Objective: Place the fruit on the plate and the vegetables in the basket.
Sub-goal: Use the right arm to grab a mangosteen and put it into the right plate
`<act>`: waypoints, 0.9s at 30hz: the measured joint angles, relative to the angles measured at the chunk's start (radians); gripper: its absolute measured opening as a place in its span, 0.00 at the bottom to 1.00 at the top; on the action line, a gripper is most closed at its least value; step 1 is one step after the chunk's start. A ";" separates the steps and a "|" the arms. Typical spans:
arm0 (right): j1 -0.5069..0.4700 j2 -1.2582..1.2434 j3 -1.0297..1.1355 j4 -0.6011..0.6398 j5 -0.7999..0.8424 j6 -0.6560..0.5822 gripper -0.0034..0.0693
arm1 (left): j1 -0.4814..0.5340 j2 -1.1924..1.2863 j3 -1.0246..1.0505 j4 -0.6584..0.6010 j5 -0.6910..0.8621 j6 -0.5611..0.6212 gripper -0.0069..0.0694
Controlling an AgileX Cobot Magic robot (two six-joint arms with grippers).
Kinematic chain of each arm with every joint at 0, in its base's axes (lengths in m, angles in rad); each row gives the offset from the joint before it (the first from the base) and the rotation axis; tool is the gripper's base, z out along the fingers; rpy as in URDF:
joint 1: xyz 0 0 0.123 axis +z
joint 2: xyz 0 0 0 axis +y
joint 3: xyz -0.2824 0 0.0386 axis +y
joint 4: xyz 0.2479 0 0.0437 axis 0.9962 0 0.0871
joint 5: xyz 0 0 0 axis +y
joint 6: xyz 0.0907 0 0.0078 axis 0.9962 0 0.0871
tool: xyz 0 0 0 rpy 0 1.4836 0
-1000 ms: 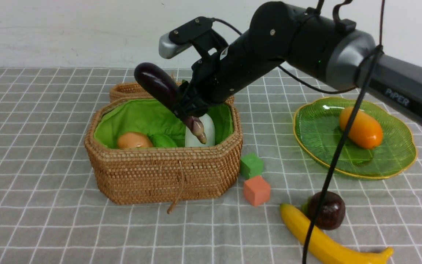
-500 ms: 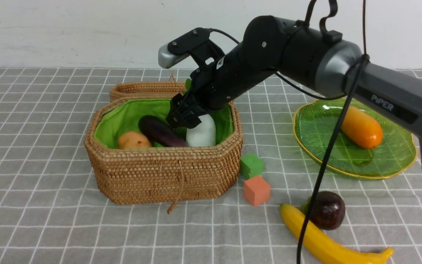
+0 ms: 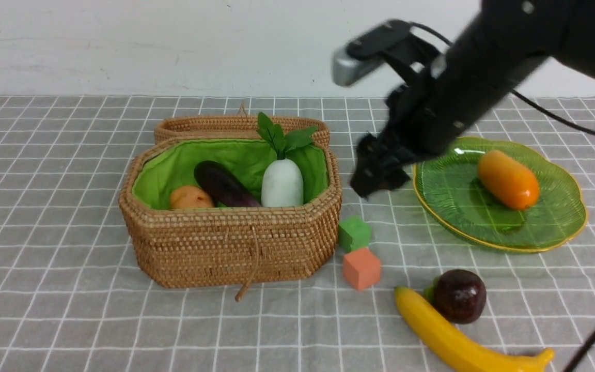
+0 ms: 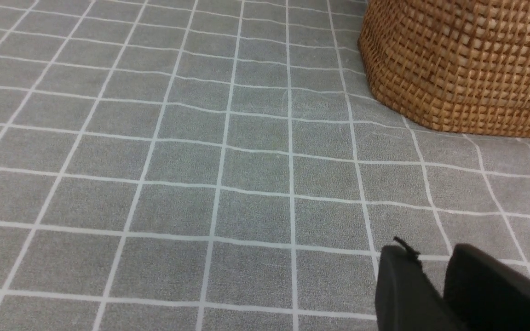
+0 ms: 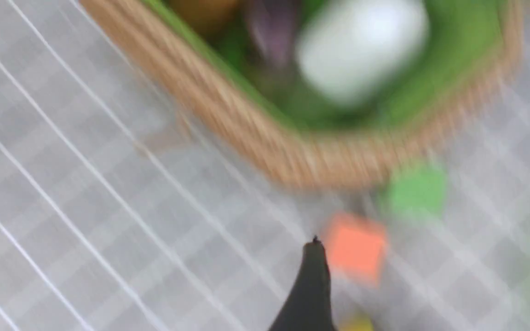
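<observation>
While the eggplant (image 3: 223,185), potato (image 3: 190,198) and radish (image 3: 282,182) lie in the basket (image 3: 230,243), the mango (image 3: 507,179) rests on the plate (image 3: 545,227); the banana (image 3: 457,341) and maroon fruit (image 3: 460,295) touch on the cloth, near two cubes (image 3: 361,268). Blurred, the right gripper (image 3: 380,173) hangs empty between basket and plate, fingers (image 5: 311,285) spread wide. The left gripper (image 4: 435,294) sits low near the basket, its fingers seemingly almost together, nothing visible between them.
</observation>
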 joint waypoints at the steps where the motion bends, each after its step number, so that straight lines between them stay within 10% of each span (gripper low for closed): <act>1: -0.009 -0.009 0.027 -0.002 -0.002 0.000 0.87 | 0.000 0.000 0.000 0.000 0.000 0.000 0.28; 27: -0.166 0.161 0.252 -0.014 0.041 0.076 0.82 | 0.000 0.000 0.000 0.000 0.000 0.000 0.31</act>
